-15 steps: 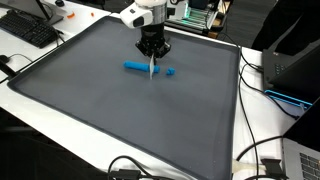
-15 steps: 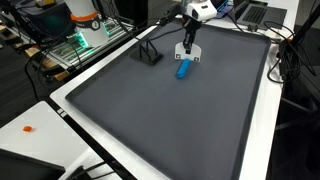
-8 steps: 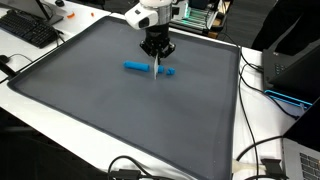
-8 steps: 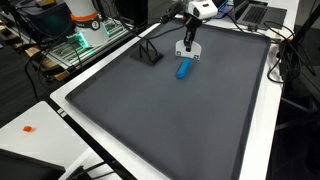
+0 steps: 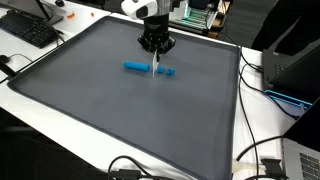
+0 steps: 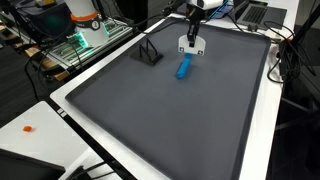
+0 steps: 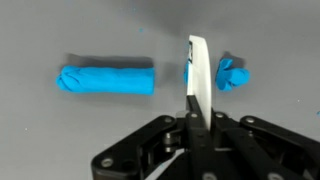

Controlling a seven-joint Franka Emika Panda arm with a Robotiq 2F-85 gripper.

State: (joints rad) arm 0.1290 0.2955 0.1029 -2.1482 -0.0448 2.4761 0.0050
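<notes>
My gripper is shut on a thin white blade that points down at the dark mat. In the wrist view a long blue dough roll lies left of the blade and a small cut-off blue lump lies right of it. A short blue piece lies on the mat between them, mostly hidden behind the blade. In both exterior views the gripper hangs above the blue roll, with the blade between the roll and the lump.
The large grey mat fills a white table. A keyboard lies past one corner, cables and a laptop along the other side. A black wire stand sits on the mat near the roll.
The gripper with the blade has shifted slightly along the roll toward the small lump and lifted a little. A short piece has come away from the roll's end toward the small lump; the roll and the lump have stayed put.
</notes>
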